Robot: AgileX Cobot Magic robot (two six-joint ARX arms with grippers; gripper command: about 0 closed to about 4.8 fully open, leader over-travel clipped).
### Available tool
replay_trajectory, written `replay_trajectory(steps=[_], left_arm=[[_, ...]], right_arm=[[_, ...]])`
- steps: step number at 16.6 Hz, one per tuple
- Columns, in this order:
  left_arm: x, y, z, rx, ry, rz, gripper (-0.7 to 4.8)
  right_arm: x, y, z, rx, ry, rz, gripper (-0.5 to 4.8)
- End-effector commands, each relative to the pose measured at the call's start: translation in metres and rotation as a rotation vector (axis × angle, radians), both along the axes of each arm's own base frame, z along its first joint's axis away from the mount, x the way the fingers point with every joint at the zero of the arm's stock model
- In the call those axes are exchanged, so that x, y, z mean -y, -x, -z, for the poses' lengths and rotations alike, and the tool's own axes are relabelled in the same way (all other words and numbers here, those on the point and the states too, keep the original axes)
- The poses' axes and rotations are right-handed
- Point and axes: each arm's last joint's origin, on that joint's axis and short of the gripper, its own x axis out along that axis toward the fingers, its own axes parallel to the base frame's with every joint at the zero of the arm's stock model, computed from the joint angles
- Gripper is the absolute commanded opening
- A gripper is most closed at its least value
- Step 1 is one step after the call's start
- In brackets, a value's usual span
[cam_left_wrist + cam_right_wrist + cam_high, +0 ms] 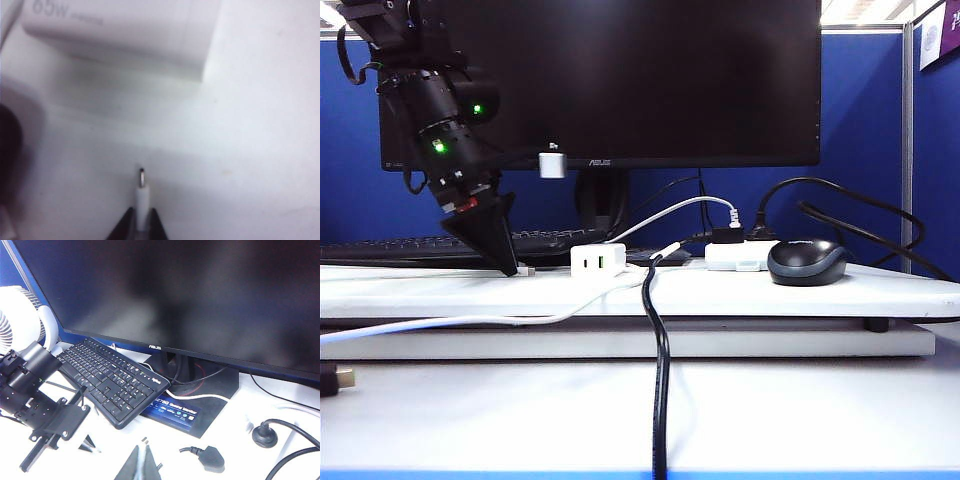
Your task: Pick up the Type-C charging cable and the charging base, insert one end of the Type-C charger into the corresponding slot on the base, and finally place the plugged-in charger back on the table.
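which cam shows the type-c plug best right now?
Left wrist view: the plug sits close up between the left gripper fingertips, metal tip pointing toward the charging base. Exterior view shows it only as a tiny tip at that gripper, left of the base. In the right wrist view I can't make it out.

I read "ASUS" in pale letters on the lower bezel of the monitor, at its middle, and my right wrist view shows the same word there. My left wrist view catches "65W" in grey on the white face of the charging base, with a smaller line of print beside it that is too blurred for me to read. On the dark monitor stand base a blue strip carries white lettering about a gaming monitor, but only partly legible. The white keyboard key legends are too small to make out.
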Motion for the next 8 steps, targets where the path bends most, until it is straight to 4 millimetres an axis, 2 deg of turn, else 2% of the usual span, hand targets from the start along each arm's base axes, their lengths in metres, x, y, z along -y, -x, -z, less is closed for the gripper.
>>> replay_trajectory(steps=[1, 5, 8], left_arm=[[0.001, 0.001, 0.000, -0.010, 0.017, 0.011, -0.08], [0.003, 0.001, -0.003, -0.043, 0.110, 0.018, -0.07], [0.007, 0.000, -0.012, -0.083, 0.247, 0.009, -0.07]], right_arm=[[0.000, 0.001, -0.004, 0.022, -0.004, -0.006, -0.01], [0.000, 0.001, -0.004, 0.022, -0.004, -0.006, -0.01], [0.000, 0.001, -0.004, 0.022, -0.003, -0.006, -0.01]])
